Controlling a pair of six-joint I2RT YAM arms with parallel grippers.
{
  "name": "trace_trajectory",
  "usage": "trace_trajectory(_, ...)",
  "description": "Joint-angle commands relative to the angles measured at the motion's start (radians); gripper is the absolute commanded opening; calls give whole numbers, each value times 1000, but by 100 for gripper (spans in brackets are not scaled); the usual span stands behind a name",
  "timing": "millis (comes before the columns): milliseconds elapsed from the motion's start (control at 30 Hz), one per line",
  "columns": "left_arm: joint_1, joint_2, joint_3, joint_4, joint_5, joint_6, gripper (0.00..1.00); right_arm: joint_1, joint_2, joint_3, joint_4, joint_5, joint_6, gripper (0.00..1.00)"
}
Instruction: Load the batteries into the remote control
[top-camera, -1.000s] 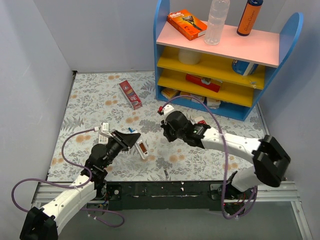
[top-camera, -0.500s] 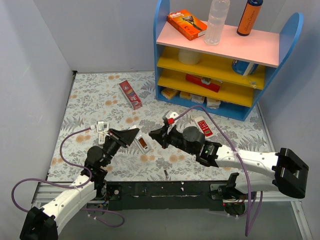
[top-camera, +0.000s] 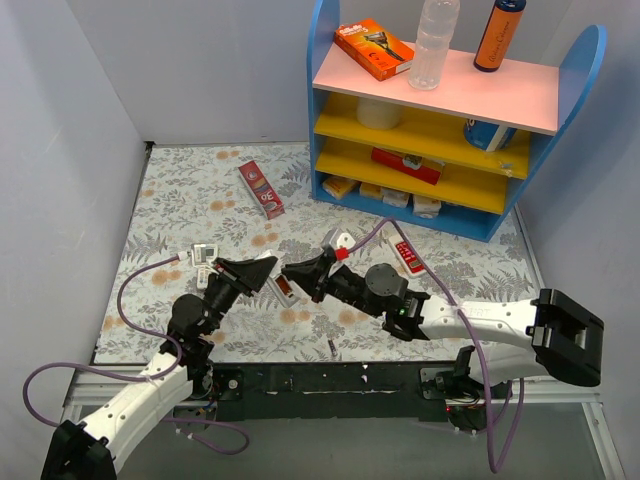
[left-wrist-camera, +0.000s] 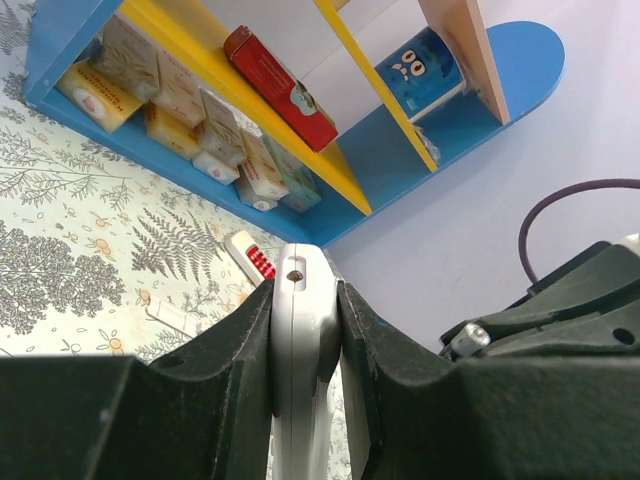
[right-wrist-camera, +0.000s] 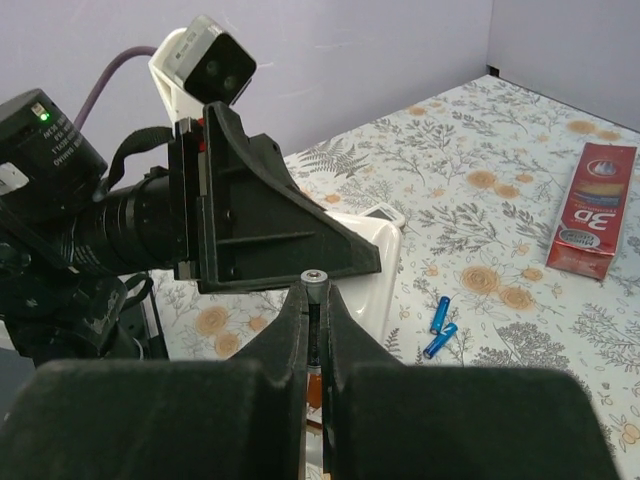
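My left gripper (top-camera: 266, 270) is shut on the remote control (top-camera: 283, 285), a slim white body held on edge above the mat, with an orange-brown recess showing. In the left wrist view its narrow end (left-wrist-camera: 300, 320) sits clamped between the black fingers (left-wrist-camera: 240, 370). My right gripper (top-camera: 296, 272) is shut on a thin dark battery (right-wrist-camera: 315, 278) whose metal end pokes out of the fingertips. That tip stands just short of the remote control (right-wrist-camera: 375, 255) and the left gripper. Another small dark battery (top-camera: 331, 347) lies on the mat near the front edge.
A blue and yellow shelf (top-camera: 450, 110) with boxes and bottles stands at the back right. A red-faced remote (top-camera: 408, 256) lies in front of it. A red box (top-camera: 261, 189) lies on the mat at the back left. Two small blue cylinders (right-wrist-camera: 438, 325) lie beyond the remote.
My right gripper has swung left with the battery, right up to the remote. The left gripper has raised the remote slightly and tipped it toward the right one.
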Motion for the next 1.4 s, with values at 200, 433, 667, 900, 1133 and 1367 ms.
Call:
trace_trajectory(200, 8, -43, 53, -47, -22, 32, 0, 17, 60, -45, 162, 47, 5, 1)
trace_trajectory(433, 7, -51, 60, -43, -16, 26, 0, 19, 97, -48, 190, 47, 14, 1)
trace_trajectory(667, 7, -71, 62, -58, -12, 21, 0, 19, 128, -49, 203, 61, 14, 1)
trace_trajectory(900, 8, -78, 71, -66, -11, 27, 0, 19, 149, -45, 202, 59, 10, 1)
trace_trajectory(1133, 7, -92, 92, -106, -17, 50, 0, 20, 165, -51, 205, 85, -19, 2)
trace_trajectory(1367, 7, -91, 114, -156, -31, 68, 0, 28, 180, -55, 219, 133, -47, 6)
